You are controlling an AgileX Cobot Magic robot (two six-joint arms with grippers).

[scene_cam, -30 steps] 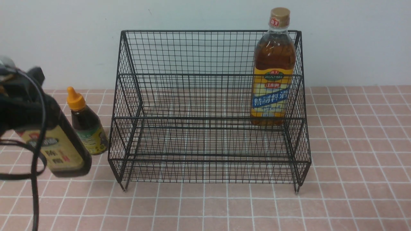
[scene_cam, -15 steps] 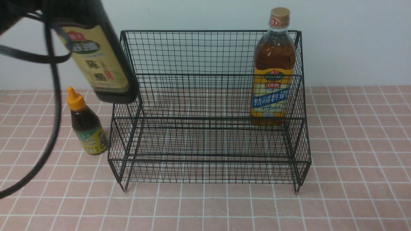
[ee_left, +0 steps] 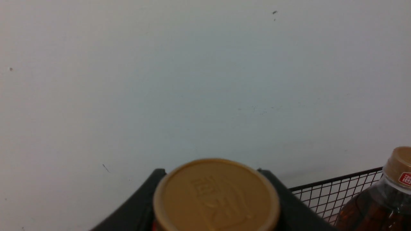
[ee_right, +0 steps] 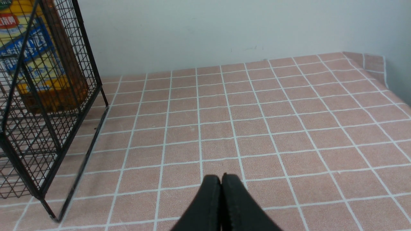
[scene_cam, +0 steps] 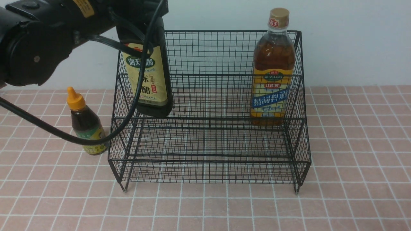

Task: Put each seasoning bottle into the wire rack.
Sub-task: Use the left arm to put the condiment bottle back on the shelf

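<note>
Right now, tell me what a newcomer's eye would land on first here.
The dark beige-labelled bottle, held by the left pincer, hangs over the left end of the black wire rack. The tall amber bottle stands upright in the rack's right end. The small orange-capped bottle stands on the tiled table left of the rack.

The tallest bottle stands in the wire rack, on its rear tier at the right end. The smallest bottle stands on the counter just left of the rack. My left claw holds the third bottle over the rack's left end. My right claw hangs over the counter to the rack's right.
</note>
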